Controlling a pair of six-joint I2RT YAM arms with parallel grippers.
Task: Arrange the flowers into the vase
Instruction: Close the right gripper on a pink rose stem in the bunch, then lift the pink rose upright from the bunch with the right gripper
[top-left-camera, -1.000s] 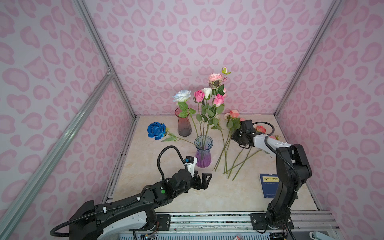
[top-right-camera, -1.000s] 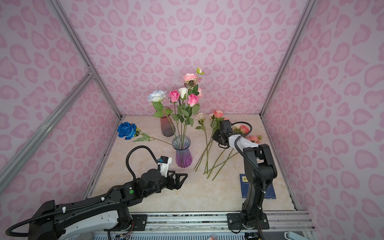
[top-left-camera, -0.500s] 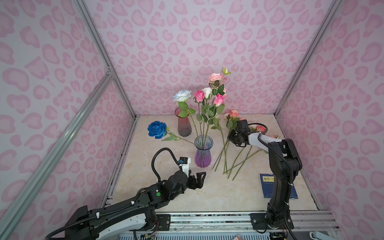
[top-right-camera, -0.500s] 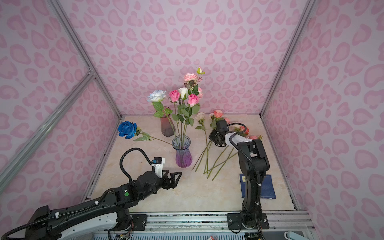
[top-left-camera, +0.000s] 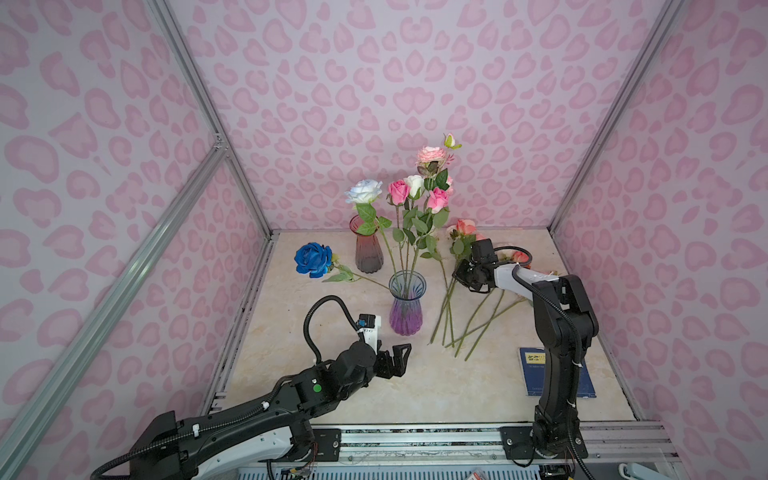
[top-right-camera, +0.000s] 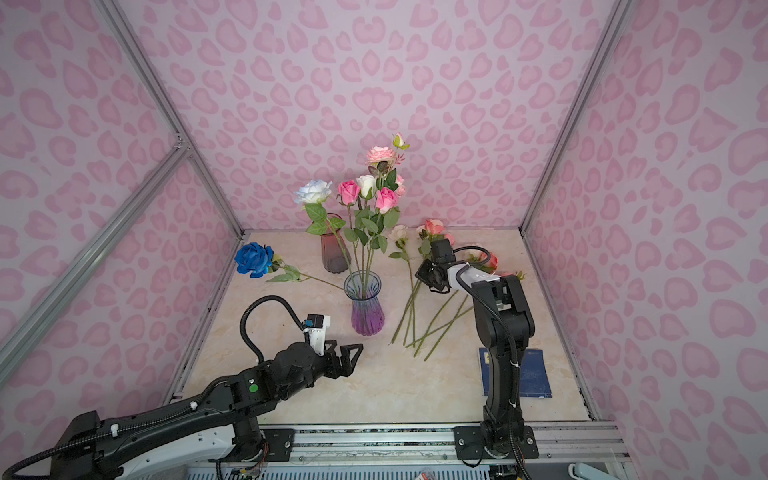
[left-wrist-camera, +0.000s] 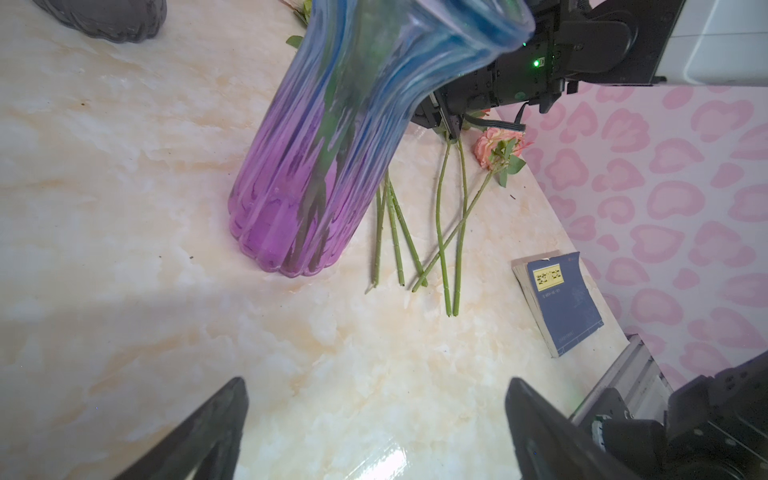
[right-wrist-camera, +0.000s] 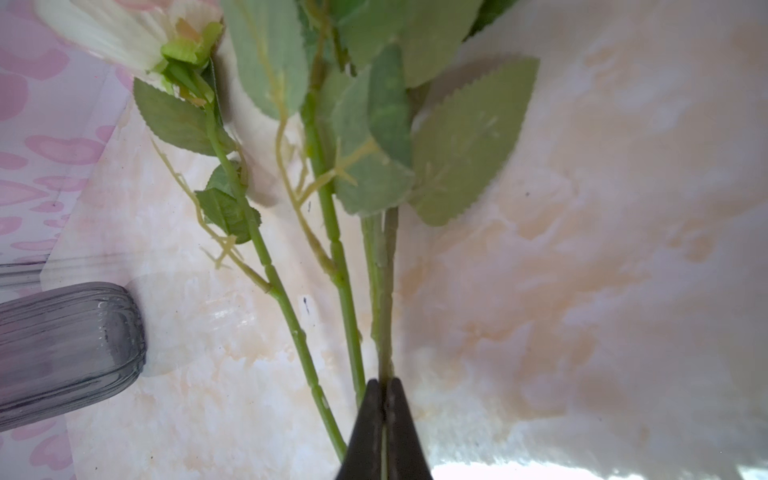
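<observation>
Robot test booth, pink heart-print walls (top-left-camera: 374, 83), aluminium frame rails (top-left-camera: 218, 143), marble-look tabletop (top-left-camera: 436, 386)

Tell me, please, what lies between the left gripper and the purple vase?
Nothing: only bare marble tabletop separates the left gripper from the purple vase, as the left wrist view shows.

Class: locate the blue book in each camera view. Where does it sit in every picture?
In a top view: blue book lies lower right, partly behind the right arm.
In a top view: the book lies lower right, behind that arm.
Left wrist: the book lies beyond the loose stems, by the wall.
Right wrist: not in it.
Landmark: the loose stems, in all four.
</observation>
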